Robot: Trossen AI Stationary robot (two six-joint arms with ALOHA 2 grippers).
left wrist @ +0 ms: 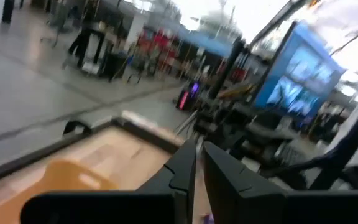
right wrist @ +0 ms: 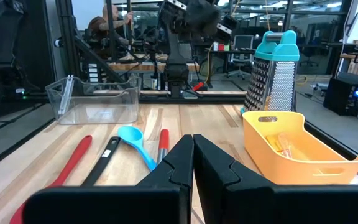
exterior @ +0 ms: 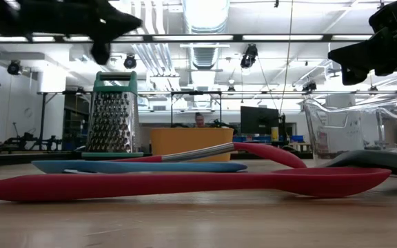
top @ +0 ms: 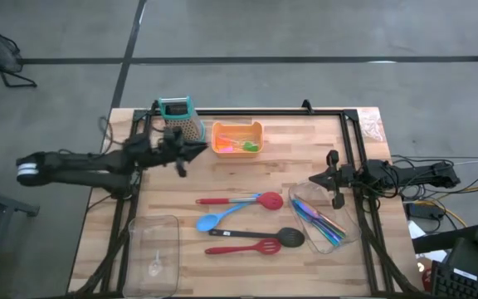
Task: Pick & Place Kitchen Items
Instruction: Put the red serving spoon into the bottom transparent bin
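A red spoon (top: pixel 251 200), a blue spoon (top: pixel 216 218), a black spoon (top: pixel 265 236) and a red slotted spatula (top: pixel 243 247) lie flat on the wooden table at its middle. Blue-handled shiny cutlery (top: pixel 320 221) lies in a clear bin (top: pixel 305 193) at the right. Tiny orange, green and pink pieces (top: pixel 243 146) lie in the orange tray (top: pixel 237 127). My left gripper (top: pixel 196 151) is shut and empty, in the air beside the grater (top: pixel 179 116). My right gripper (top: pixel 314 178) is shut and empty, above the table just beyond the clear bin.
A second clear bin (top: pixel 152 245) stands at the near left. The teal-topped metal grater stands upright at the far left, next to the orange tray. A black frame (top: pixel 256 112) runs along the table's far and side edges. A person (exterior: pixel 198 120) is in the room behind.
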